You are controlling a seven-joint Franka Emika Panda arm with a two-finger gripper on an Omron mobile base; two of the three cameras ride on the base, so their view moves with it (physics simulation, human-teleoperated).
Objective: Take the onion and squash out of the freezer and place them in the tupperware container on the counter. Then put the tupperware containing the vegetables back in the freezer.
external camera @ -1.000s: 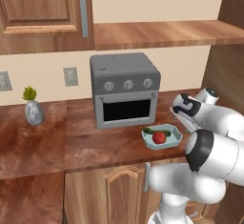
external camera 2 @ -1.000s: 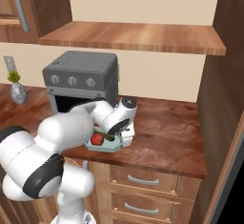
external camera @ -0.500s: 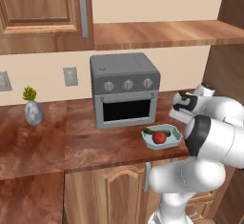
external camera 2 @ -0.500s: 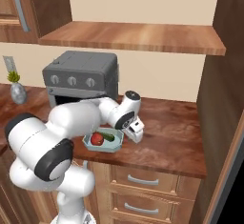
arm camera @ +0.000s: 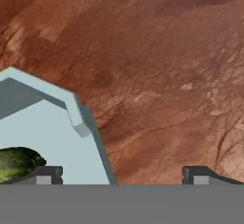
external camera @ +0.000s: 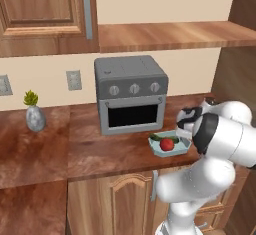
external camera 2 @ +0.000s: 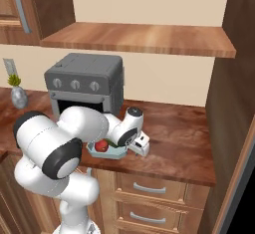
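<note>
The dark reddish-brown wood-grain counter (external camera: 100,151) carries a boxy grey toaster oven (external camera: 131,100) with three knobs, set back near the wall. In front of it and to its right, close to the front edge, lies the shallow pale blue-green tupperware container (external camera: 169,150). Far to the left stands a small grey vase (external camera: 35,117) — apparently holding a green plant.

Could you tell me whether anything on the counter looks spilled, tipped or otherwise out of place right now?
Nothing stands out. The tupperware container sits flat on the counter in front of the toaster oven, with the onion and squash inside it. The open gripper straddles the container's corner rim.
</note>
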